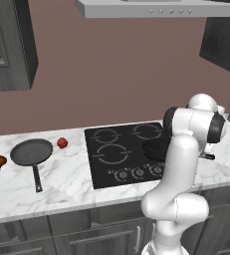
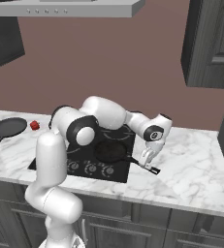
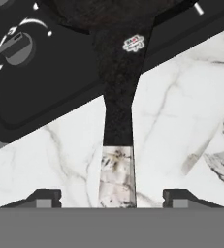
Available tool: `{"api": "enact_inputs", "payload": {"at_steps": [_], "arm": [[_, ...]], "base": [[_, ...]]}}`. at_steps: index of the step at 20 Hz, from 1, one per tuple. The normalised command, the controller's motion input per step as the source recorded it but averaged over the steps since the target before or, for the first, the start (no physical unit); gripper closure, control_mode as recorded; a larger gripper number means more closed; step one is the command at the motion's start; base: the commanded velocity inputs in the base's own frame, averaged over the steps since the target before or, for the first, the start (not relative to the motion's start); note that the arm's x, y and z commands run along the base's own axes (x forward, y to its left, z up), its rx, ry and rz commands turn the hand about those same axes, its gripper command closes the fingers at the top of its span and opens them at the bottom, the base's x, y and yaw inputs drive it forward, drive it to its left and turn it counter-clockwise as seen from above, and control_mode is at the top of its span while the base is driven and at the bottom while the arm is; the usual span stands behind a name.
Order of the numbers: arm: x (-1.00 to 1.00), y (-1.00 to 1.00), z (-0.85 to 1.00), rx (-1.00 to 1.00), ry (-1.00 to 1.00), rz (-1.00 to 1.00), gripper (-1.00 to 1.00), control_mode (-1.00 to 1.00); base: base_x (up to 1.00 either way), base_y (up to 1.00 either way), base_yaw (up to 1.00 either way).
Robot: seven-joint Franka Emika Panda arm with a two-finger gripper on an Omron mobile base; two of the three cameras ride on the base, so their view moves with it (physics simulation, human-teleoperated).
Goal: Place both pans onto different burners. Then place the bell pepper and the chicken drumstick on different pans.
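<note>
Marble counter [image 2: 191, 160] right of cooktop [image 2: 84, 164] — end effector [image 3: 111, 198] released, astride smaller pan's handle [image 3: 117, 126].

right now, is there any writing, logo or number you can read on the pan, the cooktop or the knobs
No text can be read.
Small pan's handle: a small red-and-white badge, too blurred to read.
Cooktop knobs: pale tick marks, no legible numbers.
Hood buttons: plain dots, no labels.

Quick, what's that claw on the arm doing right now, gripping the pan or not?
Gripper: open, fingers spread either side of the small black pan's handle, not gripping it.
</note>
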Motion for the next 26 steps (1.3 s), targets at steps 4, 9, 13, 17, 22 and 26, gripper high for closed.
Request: {"api": "enact_inputs", "payload": {"at_steps": [4,9,13,17,22,26], "arm": [[0.00,0.00,0.06,0.00,0.00,0.00,-1.00,-1.00],[-0.08,0.07,0.40,0.00,0.00,-0.05,-1.00,-1.00],[-0.26,0.45,0.36,0.00,0.00,-0.11,-1.00,-1.00],[-0.36,0.76,0.08,0.00,0.00,-0.16,-1.00,-1.00],[-0.45,0.84,0.04,0.00,0.00,-0.19,-1.00,-1.00],[-0.30,0.83,0.21,0.00,0.00,-0.22,-1.00,-1.00]], "base": [[0.00,0.00,0.00],[0.00,0.00,0.00],[0.00,0.00,0.00],[0.00,0.00,0.00],[0.00,0.00,0.00],[0.00,0.00,0.00]]}}
